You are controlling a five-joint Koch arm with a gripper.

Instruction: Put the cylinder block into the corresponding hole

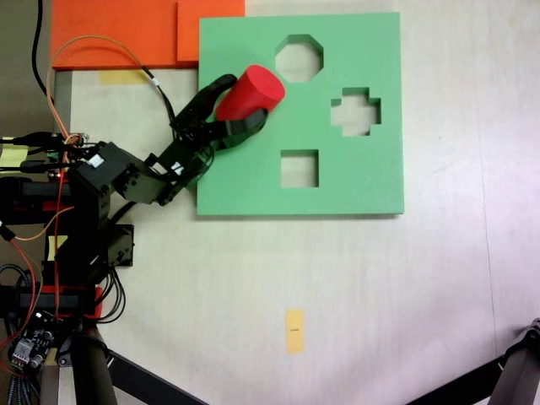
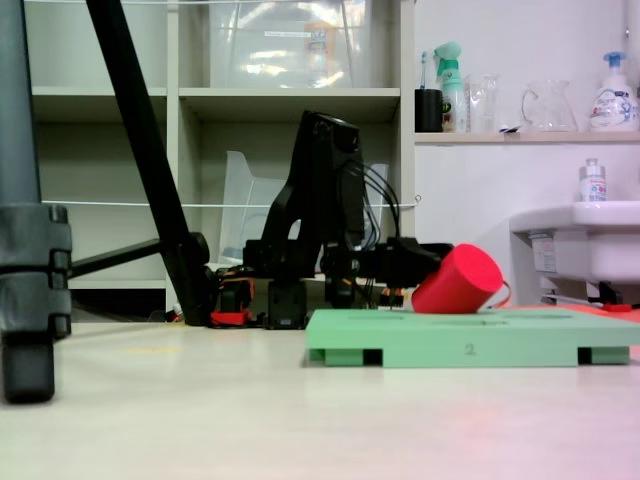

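Counting near to far in a fixed view: two yellow paper tags [image 1: 294, 330] on the pale surface [image 1: 380, 278], one black arm [image 1: 110, 181], one black gripper [image 1: 245, 105], one short bright red foam cylinder block [image 1: 251, 93], one square green foam board [image 1: 354, 181], two orange foam boards [image 1: 118, 34] at the far edge. The gripper is clenched on the cylinder block, one jaw on each side of it. Block is tilted, lifted over the board's left part; in a fixed view its lower edge [image 2: 458, 283] looks close to or touching the board top, cannot tell which. Three cut-outs visible in the board: one square cut-out [image 1: 299, 169], one cross-shaped cut-out [image 1: 355, 112], one octagonal cut-out [image 1: 299, 57]. Round hole cannot be seen, block and gripper cover that area. Around: black tripod legs [image 1: 126, 371] near, orange and black wires [image 1: 101, 51] at left, shelf unit [image 2: 210, 150] and white sink [image 2: 580, 240] behind.
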